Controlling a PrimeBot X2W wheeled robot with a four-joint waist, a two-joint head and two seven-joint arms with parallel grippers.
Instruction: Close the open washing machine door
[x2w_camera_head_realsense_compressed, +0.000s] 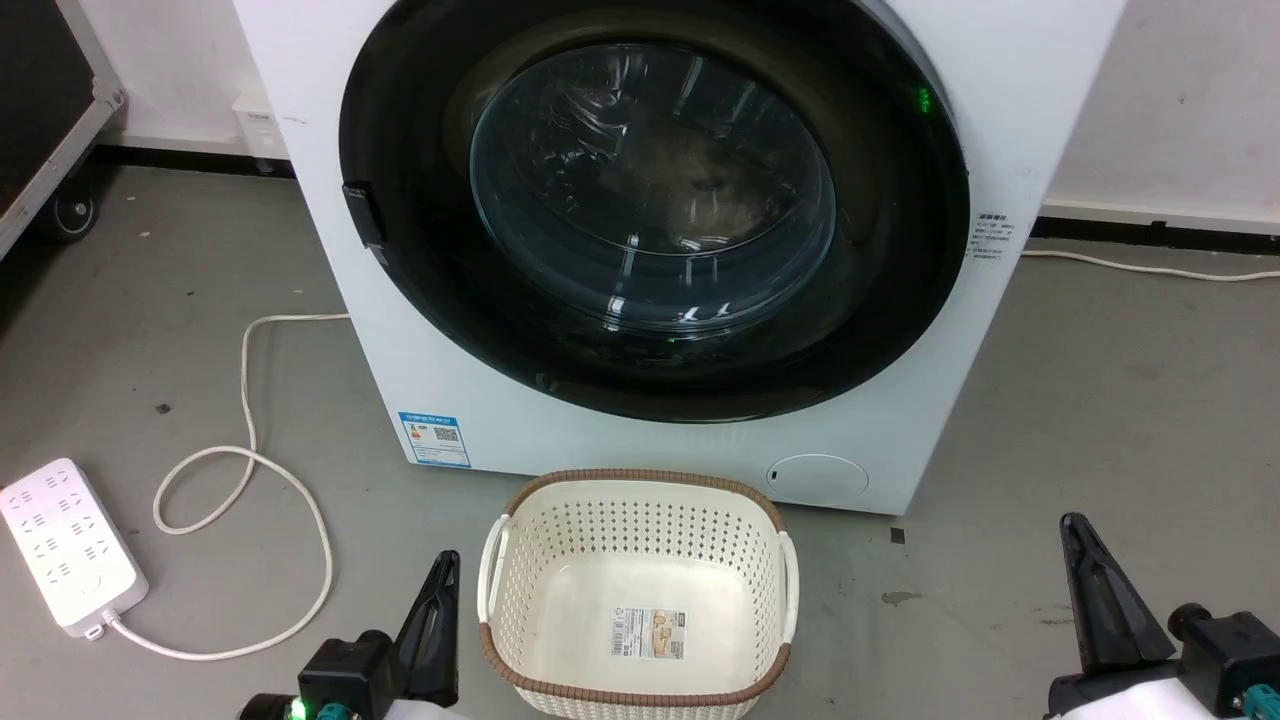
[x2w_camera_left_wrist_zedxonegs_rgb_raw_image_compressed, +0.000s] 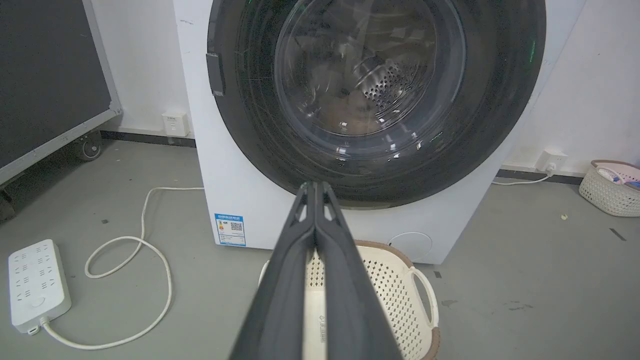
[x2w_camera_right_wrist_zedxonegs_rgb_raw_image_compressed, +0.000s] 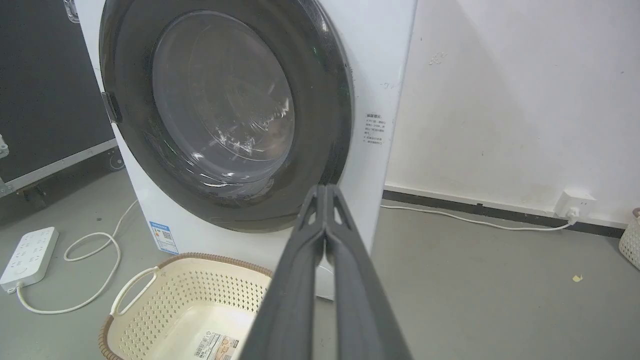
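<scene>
Washing machine door (x2w_camera_head_realsense_compressed: 650, 200) seated flush in white washing machine (x2w_camera_head_realsense_compressed: 620, 445) front, far centre, left gripper (x2w_camera_left_wrist_zedxonegs_rgb_raw_image_compressed: 315, 186) near left, fingers pressed together, empty, right gripper (x2w_camera_right_wrist_zedxonegs_rgb_raw_image_compressed: 326, 187) near right, likewise closed, cream basket (x2w_camera_head_realsense_compressed: 640, 480) between them.

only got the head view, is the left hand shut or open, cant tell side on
Observer: The left wrist view shows the left hand shut, its two dark fingers pressed together along their length.
Operator: and the right one
Observer: The right wrist view shows the right hand shut too, closed right up to the tips.
</scene>
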